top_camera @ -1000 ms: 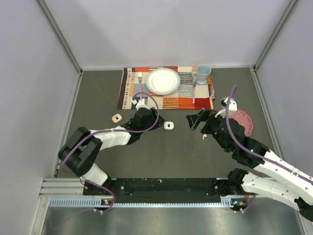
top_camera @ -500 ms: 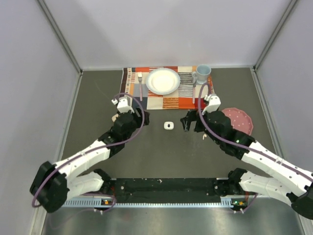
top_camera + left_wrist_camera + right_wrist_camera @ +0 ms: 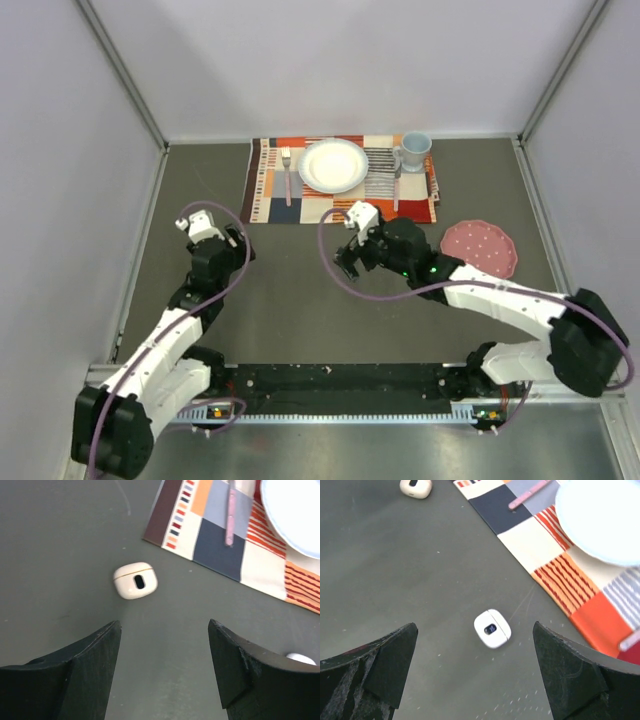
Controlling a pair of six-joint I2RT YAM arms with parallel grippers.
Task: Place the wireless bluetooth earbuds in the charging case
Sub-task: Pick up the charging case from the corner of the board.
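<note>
— What does the top view show?
— My right gripper hangs over the dark table, near the striped mat with the plate.
— And the left wrist view?
— The left gripper has its jaws apart and holds nothing. A cream case lies shut on the table just ahead.
— The right wrist view?
— Jaws wide apart, nothing held. A white case lies below them, beside the mat. I cannot find the earbuds.

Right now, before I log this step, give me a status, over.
Left gripper open, empty, cream case ahead. Right gripper open, empty, white case ahead. Both cases look shut; earbuds not in sight. Nothing blocking either.
</note>
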